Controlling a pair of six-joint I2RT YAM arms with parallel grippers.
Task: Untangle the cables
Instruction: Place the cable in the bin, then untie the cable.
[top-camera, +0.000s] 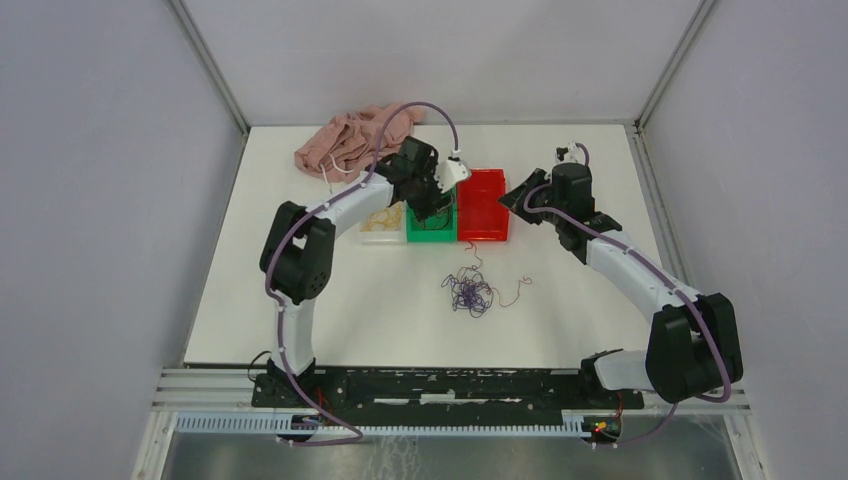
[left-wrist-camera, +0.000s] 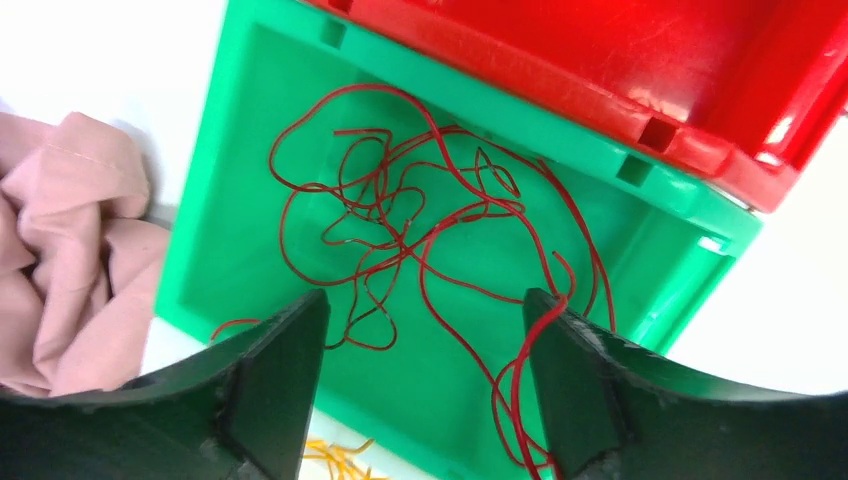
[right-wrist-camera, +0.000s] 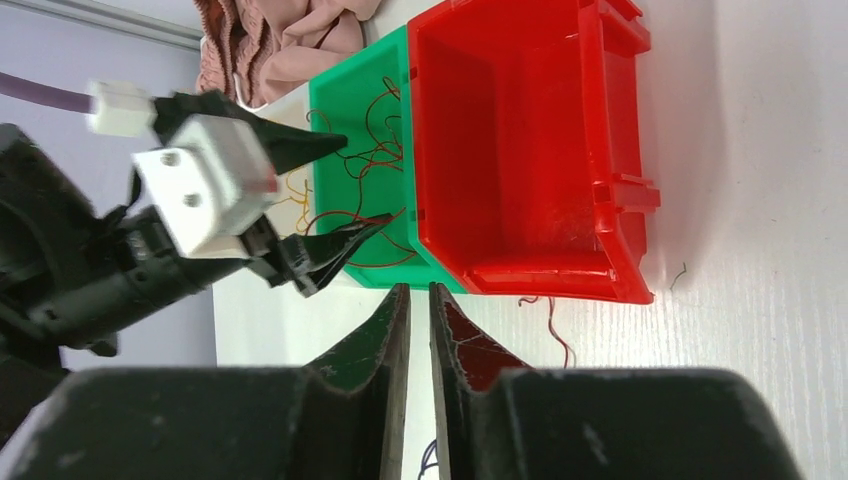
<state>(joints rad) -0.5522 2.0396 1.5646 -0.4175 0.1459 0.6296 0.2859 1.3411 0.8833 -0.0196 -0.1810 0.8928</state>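
Pink garment (top-camera: 350, 140) bunched at far left of white table (top-camera: 400, 320). Left gripper (left-wrist-camera: 420, 325) hovers over green bin (left-wrist-camera: 230, 200), fingers spread wide, gripping nothing. Loose red cables (left-wrist-camera: 400, 220) lie on bin floor directly below, between fingers. Red bin (top-camera: 482, 205) touches green bin's right side. Right gripper (right-wrist-camera: 418, 300) near red bin, fingers pressed almost together, empty. Purple cable tangle (top-camera: 468, 293) on table nearer arm bases, apart from both grippers.

White table (top-camera: 300, 300): bins (top-camera: 481, 205), cables (top-camera: 470, 293), garment (top-camera: 350, 140)
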